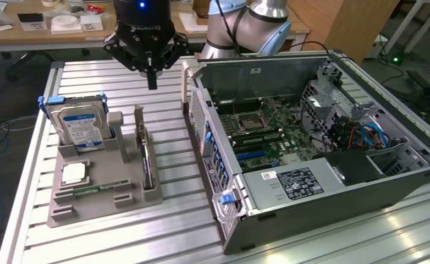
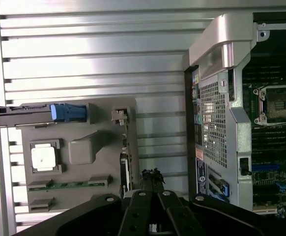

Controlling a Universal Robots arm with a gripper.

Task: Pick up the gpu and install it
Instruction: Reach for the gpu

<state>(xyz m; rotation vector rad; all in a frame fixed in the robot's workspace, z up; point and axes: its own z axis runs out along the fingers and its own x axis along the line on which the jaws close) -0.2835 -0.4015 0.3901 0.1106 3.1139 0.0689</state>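
Pincer, pressed together and empty, hovers above the tabletop near the gpu, racked on edge in its tray, seemingly for easy pinching.

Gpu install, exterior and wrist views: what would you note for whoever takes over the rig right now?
Gripper: shut, holding nothing, hovering over the table near the grey holder.
Gpu: standing on edge in the holder, on the side toward the computer case; the hard drive stands in the same holder.
Case: side open, motherboard exposed.
Done: nothing that shows.
Left: gpu not yet picked up, not yet installed.
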